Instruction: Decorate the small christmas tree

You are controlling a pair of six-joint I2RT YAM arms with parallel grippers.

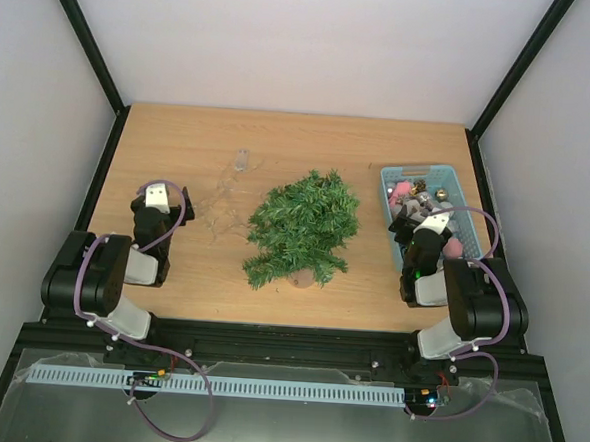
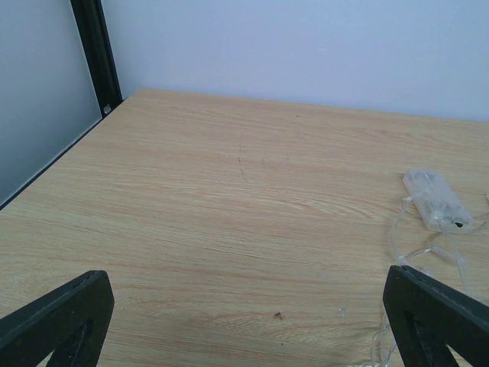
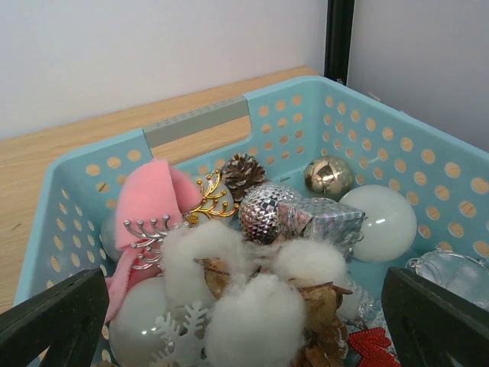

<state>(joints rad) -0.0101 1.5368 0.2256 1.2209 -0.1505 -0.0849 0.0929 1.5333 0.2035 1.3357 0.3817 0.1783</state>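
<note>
Green small christmas tree (image 1: pixel 303 227), mid-frame, looks bare; ornaments (image 3: pixel 263 210) sit in blue basket (image 1: pixel 418 169) at right; left tool (image 2: pixel 244 275), right tool (image 3: pixel 244 277) spread wide, empty.

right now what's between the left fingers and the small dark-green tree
A tangle of clear plastic light wire lies there; the top view shows it.
</note>
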